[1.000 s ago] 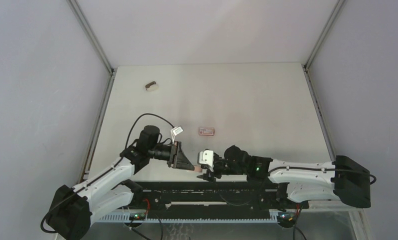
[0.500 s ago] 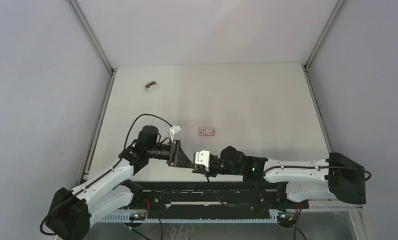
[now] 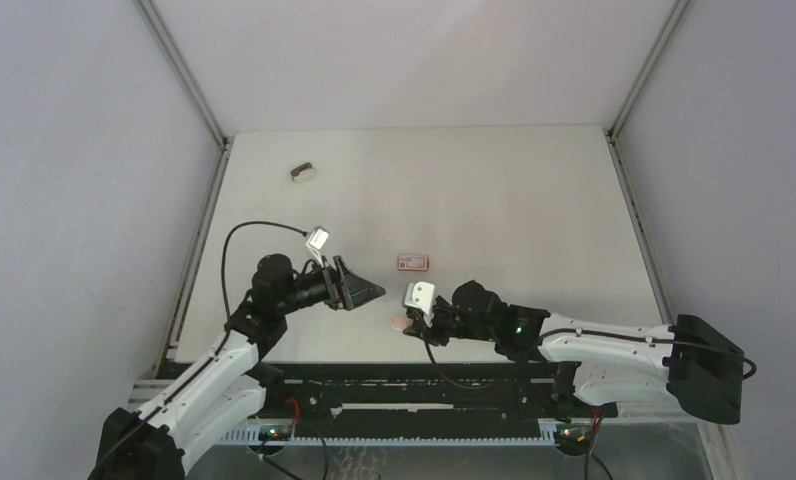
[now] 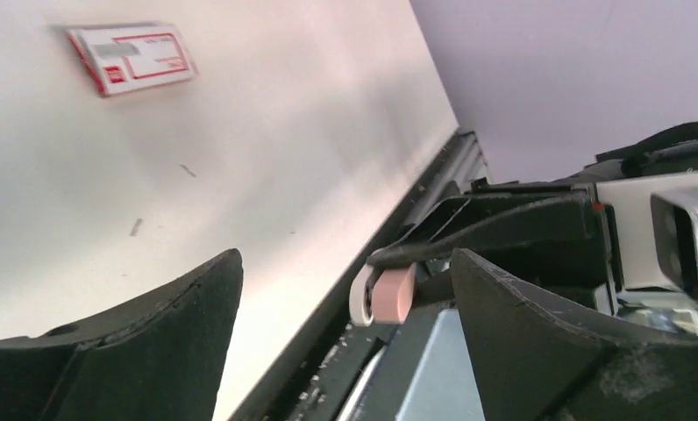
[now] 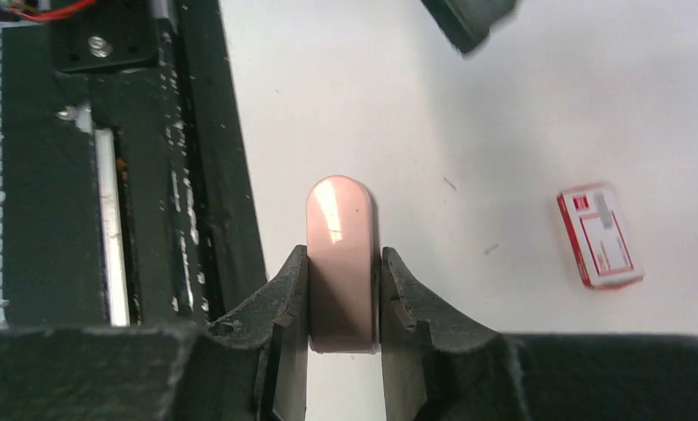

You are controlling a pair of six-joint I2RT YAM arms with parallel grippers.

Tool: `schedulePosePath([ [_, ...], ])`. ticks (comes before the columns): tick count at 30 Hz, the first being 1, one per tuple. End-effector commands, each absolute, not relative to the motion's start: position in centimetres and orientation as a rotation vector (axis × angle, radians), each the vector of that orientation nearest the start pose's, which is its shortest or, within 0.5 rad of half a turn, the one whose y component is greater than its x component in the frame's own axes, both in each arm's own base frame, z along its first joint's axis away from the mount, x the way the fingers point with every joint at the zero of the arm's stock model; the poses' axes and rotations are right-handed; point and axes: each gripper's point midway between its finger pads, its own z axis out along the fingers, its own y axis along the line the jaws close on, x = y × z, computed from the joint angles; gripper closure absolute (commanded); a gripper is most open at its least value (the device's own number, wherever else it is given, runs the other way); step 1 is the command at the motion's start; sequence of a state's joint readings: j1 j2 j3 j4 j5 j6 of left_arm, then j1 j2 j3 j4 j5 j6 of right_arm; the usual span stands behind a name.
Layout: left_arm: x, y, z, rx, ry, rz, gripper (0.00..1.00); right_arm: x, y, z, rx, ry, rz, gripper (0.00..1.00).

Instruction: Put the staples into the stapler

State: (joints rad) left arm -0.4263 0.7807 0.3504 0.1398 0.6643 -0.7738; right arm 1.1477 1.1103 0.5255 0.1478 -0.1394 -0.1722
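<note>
**Stapler pinched in right end effector, left one wide and empty**

- The right end effector (image 5: 343, 254) is closed narrow on the pink stapler (image 5: 341, 219). Its fingers (image 5: 284, 298) press both long sides and the rounded end pokes out in front. The stapler is held well above the near edge of the table (image 3: 494, 200); it doesn't touch.
- My read is that it's held side-on so the top stays free and the other arm can open it for loading.
- The left end effector (image 4: 345, 256) is spread wide and holds nothing. It's just left of the stapler, not touching, and points at it.
- The red-label box (image 3: 413, 262) lies flat just beyond the stapler, untouched.
- No loose staples are visible, so they're probably not loaded yet.
- A small dark-and-white object (image 3: 302, 172) sits well beyond the stapler to the far left, too small to identify.
</note>
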Motion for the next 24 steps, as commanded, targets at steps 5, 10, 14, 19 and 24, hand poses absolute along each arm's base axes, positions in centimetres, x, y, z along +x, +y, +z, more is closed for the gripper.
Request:
schedulePosePath([
  [5,20.3,-21.3,18.0,0.215,1.734,-1.224,0.12,15.7,29.9,12.9,-1.049,1.753,0.902,1.00],
  [10,18.6,-24.2,19.5,0.388,1.659,-1.232,0.14,16.3,28.6,16.4,-0.902,1.692,1.074,1.00],
  [14,17.6,-26.7,20.6,0.449,1.647,-1.328,0.15,15.2,27.7,19.3,-0.902,1.588,1.221,1.00],
  [19,16.4,-27.9,24.3,0.416,1.512,-1.520,0.12,13.8,27.0,21.8,-0.935,1.492,1.281,1.00],
  [24,14.8,-29.0,26.4,0.517,1.441,-1.587,0.10,12.5,26.9,23.2,-0.981,1.438,1.333,1.00],
])
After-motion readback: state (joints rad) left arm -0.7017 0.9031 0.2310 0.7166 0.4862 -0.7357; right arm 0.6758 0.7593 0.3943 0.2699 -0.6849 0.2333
